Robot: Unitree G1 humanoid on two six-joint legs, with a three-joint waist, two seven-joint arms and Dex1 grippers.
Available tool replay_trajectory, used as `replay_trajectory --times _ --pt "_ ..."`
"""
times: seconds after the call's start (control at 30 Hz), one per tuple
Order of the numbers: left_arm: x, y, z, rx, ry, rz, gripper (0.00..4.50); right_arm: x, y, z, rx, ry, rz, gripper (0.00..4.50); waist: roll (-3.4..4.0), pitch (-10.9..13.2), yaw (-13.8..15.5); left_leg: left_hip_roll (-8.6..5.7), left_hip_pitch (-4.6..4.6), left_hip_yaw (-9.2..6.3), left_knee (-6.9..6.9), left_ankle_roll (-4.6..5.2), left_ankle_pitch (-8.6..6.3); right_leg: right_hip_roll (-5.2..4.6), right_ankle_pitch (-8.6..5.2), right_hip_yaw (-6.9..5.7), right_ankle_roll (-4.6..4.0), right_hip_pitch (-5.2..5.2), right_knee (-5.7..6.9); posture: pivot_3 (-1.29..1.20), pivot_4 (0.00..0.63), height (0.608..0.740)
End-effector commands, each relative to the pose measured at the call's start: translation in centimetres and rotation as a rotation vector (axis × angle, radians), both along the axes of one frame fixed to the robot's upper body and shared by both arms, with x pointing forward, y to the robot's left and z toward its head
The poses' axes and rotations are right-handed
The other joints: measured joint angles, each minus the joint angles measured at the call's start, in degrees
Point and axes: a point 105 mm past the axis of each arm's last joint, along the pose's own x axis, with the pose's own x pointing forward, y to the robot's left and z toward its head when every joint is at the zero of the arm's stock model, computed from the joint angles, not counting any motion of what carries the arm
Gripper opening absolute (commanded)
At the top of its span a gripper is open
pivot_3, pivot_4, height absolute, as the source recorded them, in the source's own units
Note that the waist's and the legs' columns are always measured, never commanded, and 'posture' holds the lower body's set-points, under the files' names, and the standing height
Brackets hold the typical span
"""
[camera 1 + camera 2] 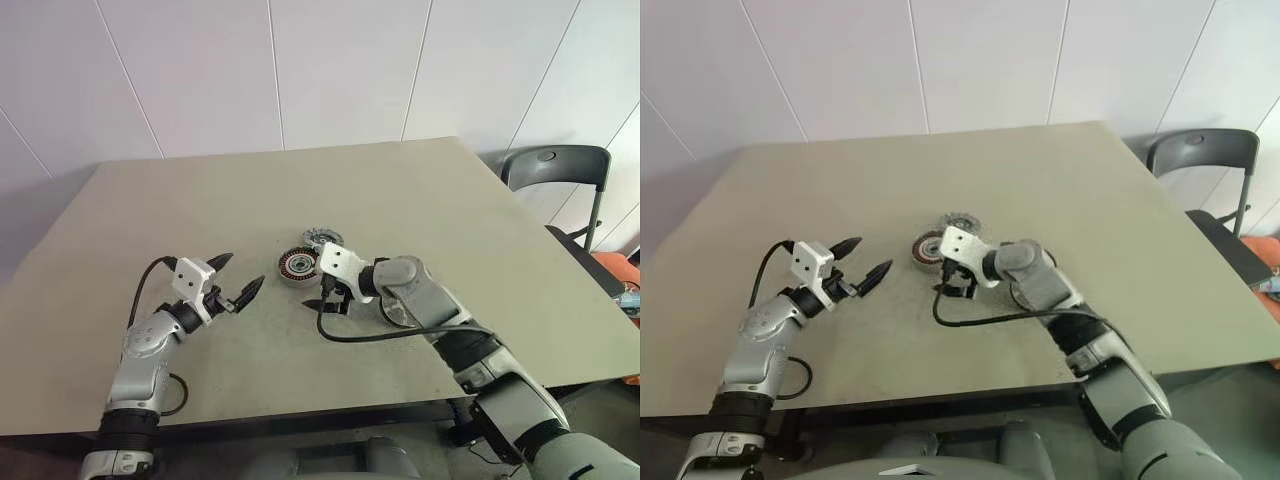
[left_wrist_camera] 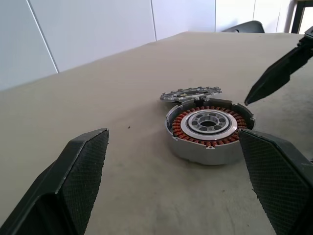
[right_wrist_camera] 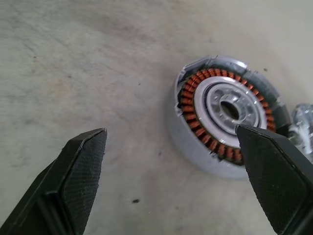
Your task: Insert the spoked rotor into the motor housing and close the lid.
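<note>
The right pincer [image 1: 328, 302] stands wide and empty at picture centre, just beside the round copper-wound motor housing [image 1: 297, 265]; the left pincer [image 1: 236, 281], also wide, waits lower left; the flat silver spoked rotor [image 1: 323, 238] lies behind the housing. A finger could knock the housing sideways; beige worktop [image 1: 200, 210], white panelled wall [image 1: 300, 70].

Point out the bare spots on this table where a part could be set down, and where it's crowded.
Bare: the table's far half behind the spoked rotor, and its right side toward the chair. Crowded: the centre, where the motor housing sits against the rotor with the open right gripper beside it and the open left gripper nearby.
</note>
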Motion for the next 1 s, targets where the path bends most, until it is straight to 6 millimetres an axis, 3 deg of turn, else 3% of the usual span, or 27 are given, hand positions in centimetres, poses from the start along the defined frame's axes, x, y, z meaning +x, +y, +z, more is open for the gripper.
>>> replay_trajectory --times 0.03,0.13,0.27,0.5,0.73,0.9,1.0 --pt "0.4 -0.2 1.2 0.003 -0.056 -0.004 4.5 0.7 1.1 0.8 -0.027 -0.062 0.031 4.46 0.0 0.0 -0.01 0.0 0.0 0.0 0.0 0.0 0.0 0.0 0.0 0.0 0.0 0.0 0.0 0.0 0.0 0.74" --pt "0.4 -0.2 1.2 0.001 -0.058 -0.004 4.5 1.4 0.9 -0.1 -0.097 -0.09 0.033 4.46 0.0 0.0 -0.02 0.0 0.0 0.02 0.0 0.0 0.0 0.0 0.01 0.0 0.0 -0.02 0.0 0.0 0.0 0.74" --pt "0.4 -0.3 1.2 0.0 -0.061 -0.001 4.5 1.9 0.6 -1.1 -0.167 -0.123 0.053 3.27 0.0 0.0 -0.02 0.0 0.0 0.02 0.0 0.0 0.0 0.01 0.02 0.0 -0.02 -0.03 0.01 0.0 0.0 0.74" --pt "0.4 -0.4 1.5 -0.002 -0.066 0.001 4.5 2.0 1.0 -0.8 -0.156 -0.148 0.074 1.09 0.0 -0.01 -0.18 0.03 0.04 0.04 0.0 -0.02 0.0 0.03 0.05 0.0 -0.07 -0.02 0.03 0.0 0.0 0.74" --pt "0.5 -0.5 1.8 -0.002 -0.069 -0.004 4.5 0.9 1.6 -0.6 -0.114 -0.107 0.129 1.09 0.0 -0.01 -0.06 0.04 0.04 0.03 0.0 -0.06 0.03 0.04 0.1 0.0 -0.11 -0.03 0.03 0.0 0.0 0.74" --pt "0.5 -0.5 1.8 -0.002 -0.07 -0.005 4.5 0.4 2.0 -0.4 -0.087 -0.095 0.139 0.03 0.0 -0.01 -0.05 0.05 0.0 0.04 -0.04 -0.08 -0.01 0.04 0.11 0.0 -0.11 -0.11 0.01 0.0 0.0 0.74" --pt "0.5 -0.5 1.8 -0.001 -0.069 -0.003 4.5 0.4 2.1 0.0 -0.066 -0.093 0.138 0.03 0.0 -0.01 -0.1 0.06 -0.01 0.05 -0.05 -0.08 -0.01 0.05 0.1 -0.01 -0.11 -0.12 0.01 0.0 0.0 0.74"
